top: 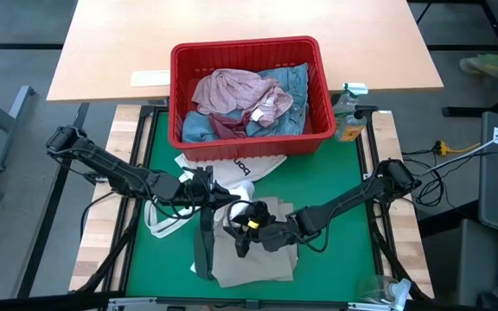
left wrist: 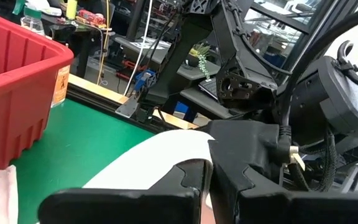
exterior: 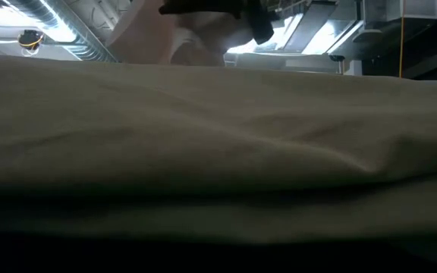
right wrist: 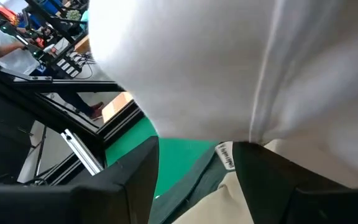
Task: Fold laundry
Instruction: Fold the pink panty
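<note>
High view: left end effector (top: 207,200) over the near middle of the green-topped desk (top: 335,177), fingers pressed together, seemingly nipping an edge of a raised plain white cloth; exact contact hard to make out. Right end effector (top: 242,220) just beside it, fingers spread, well above the folded beige fabric trousers (top: 253,259), with a white scrap by its tip. Dark green strip of garment (top: 203,246) lying along the trousers' left edge. Red plastic basket (top: 247,53) at the far side, holding the mottled pink top (top: 232,91) and light blue denim jeans (top: 296,85).

Low view: almost wholly blocked by beige cloth; dark arm parts, hanging pale cloth and ceiling above.

Left wrist view: own fingers (left wrist: 194,180) closed, white fabric just beyond, basket wall alongside.

Right wrist view: fingers (right wrist: 135,180) wide apart, white cloth filling most of the picture; beige cloth at the corner.
</note>
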